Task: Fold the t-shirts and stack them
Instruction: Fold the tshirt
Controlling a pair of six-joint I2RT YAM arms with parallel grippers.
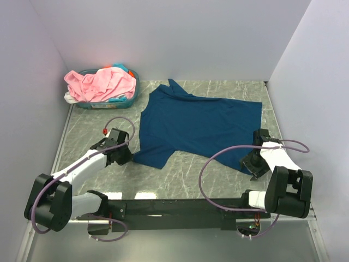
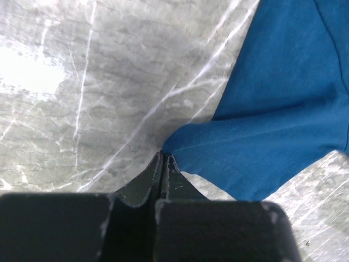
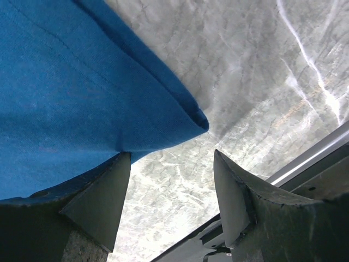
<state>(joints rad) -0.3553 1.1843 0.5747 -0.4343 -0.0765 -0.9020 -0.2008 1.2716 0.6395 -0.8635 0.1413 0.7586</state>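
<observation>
A dark navy blue t-shirt [image 1: 196, 126] lies spread flat on the marble table [image 1: 180, 177], neck toward the left. My left gripper [image 1: 127, 155] is at the end of its near left sleeve. In the left wrist view the jaws [image 2: 163, 157] are shut, with the sleeve corner [image 2: 180, 143] drawn to a point at their tips. My right gripper [image 1: 252, 164] stands open at the shirt's near right hem corner [image 3: 193, 120]. Its left finger [image 3: 109, 191] touches the cloth edge, and bare table shows between the fingers. A light pink t-shirt [image 1: 101, 83] is heaped in the basket.
The teal basket [image 1: 135, 87] stands at the back left corner with pale cloth under the pink shirt. White walls close the table on the left, back and right. A metal rail [image 3: 319, 150] runs along the table edge beside the right gripper.
</observation>
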